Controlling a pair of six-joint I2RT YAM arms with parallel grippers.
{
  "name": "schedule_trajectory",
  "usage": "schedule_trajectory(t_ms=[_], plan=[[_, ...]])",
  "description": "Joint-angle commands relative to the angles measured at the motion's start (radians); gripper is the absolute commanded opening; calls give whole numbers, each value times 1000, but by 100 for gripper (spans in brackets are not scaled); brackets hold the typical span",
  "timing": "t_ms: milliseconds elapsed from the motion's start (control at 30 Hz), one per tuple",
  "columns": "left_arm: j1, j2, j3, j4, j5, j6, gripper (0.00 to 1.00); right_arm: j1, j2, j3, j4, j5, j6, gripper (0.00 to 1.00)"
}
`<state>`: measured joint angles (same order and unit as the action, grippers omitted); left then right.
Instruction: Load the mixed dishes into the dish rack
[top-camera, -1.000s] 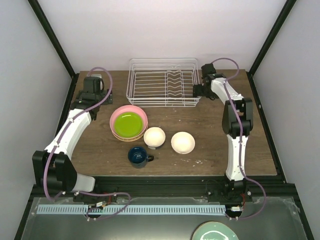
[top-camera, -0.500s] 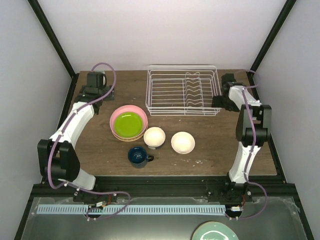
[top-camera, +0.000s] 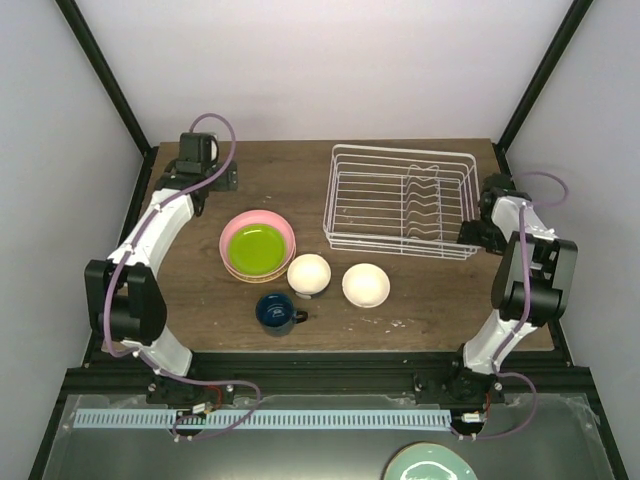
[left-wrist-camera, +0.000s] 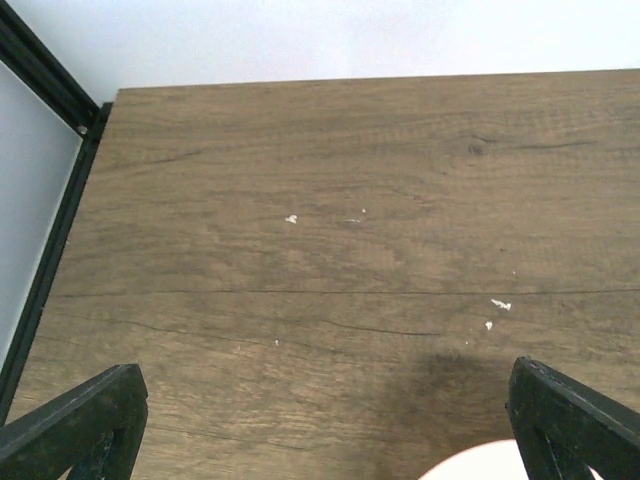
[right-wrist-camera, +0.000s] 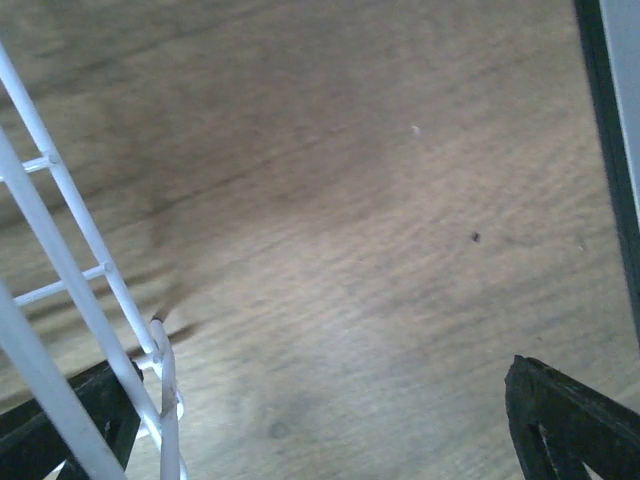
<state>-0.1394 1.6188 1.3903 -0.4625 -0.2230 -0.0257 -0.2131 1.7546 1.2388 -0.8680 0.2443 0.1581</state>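
Note:
The white wire dish rack (top-camera: 400, 200) stands at the back right of the table with nothing in it. My right gripper (top-camera: 473, 232) is at its right end, jaws open. In the right wrist view the rack's wires (right-wrist-camera: 60, 260) cross in front of one finger (right-wrist-camera: 70, 425), and bare wood fills the gap of the gripper (right-wrist-camera: 320, 430). A lime green plate (top-camera: 253, 246) lies on a pink plate (top-camera: 282, 228). Two cream bowls (top-camera: 309, 274) (top-camera: 366, 285) and a dark blue mug (top-camera: 277, 311) sit in front. My left gripper (top-camera: 206, 180) hangs open over the back left corner, its gap (left-wrist-camera: 320, 430) holding nothing.
A pale plate rim (left-wrist-camera: 480, 466) shows at the bottom edge of the left wrist view. A pale teal plate (top-camera: 430, 465) lies below the table's front edge. The black frame rail (right-wrist-camera: 608, 150) runs close to the right gripper, and the other rail (left-wrist-camera: 50, 250) close to the left.
The dish rack has slid to the right and a little nearer, along with my right gripper at its end. The left gripper has shifted slightly to the back and right.

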Motion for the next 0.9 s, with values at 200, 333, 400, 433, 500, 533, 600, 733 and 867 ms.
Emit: schedule_trajectory(t_ms=[200,333,400,433,500,533,600,733,867], plan=[[-2,26,18,-23,38,-30,100,-113,-38,-7,-13,73,-9,100],[-1,29,13,-21,39,-29,100,-112,0,12,4,97,-8,100],[-2,28,11,-21,37,-28,100,-113,13,20,0,98,-8,100],[-2,26,11,-22,35,-26,100,-112,14,20,-2,94,-12,100],[-1,23,9,-24,29,-22,100,-112,8,10,2,87,-16,100],[-1,22,9,-24,25,-21,100,-112,3,5,4,85,-17,100],[-2,20,6,-26,21,-19,100,-114,-13,6,6,72,-17,100],[-1,20,2,-27,27,-22,100,-110,-78,17,36,16,-34,100],[-1,20,4,-28,64,-25,100,-105,-154,27,64,-51,-58,100]])
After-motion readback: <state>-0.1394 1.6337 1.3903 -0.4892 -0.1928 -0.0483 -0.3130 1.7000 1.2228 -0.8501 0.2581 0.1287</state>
